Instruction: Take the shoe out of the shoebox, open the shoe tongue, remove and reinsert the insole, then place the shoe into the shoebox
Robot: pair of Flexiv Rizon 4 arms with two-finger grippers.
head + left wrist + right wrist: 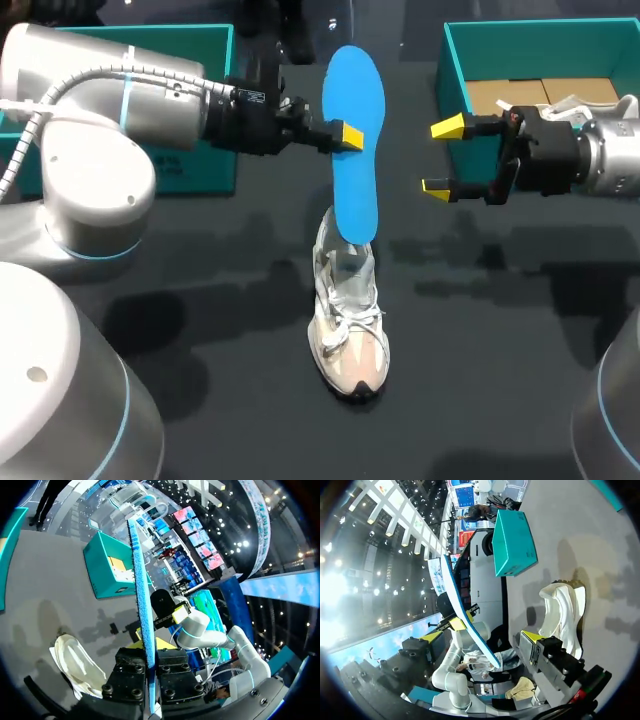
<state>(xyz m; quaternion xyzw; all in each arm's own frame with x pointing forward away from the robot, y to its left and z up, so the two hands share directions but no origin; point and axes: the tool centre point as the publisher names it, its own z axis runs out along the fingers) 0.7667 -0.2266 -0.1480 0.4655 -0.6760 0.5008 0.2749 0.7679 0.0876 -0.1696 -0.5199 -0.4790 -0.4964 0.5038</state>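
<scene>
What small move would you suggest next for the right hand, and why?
Probably ease the right hand sideways toward the blue insole for a second grip. The left hand is shut on it, holding it at a slant with its lower end well above the shoe, while the right hand is open, level with the insole and apart from it.

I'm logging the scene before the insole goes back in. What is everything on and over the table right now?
insole: 1, blue, slanted in the air, lower end well above the shoe
shoe: 1, white and beige, middle of the table, toe toward the near edge
left box: 1, teal, rear left, behind the left arm
right box: 1, teal, rear right, tan cardboard inside
table: 1, black
left gripper: 1, yellow tips, shut on the insole
right gripper: 1, yellow tips, open, beside the insole, not touching
</scene>
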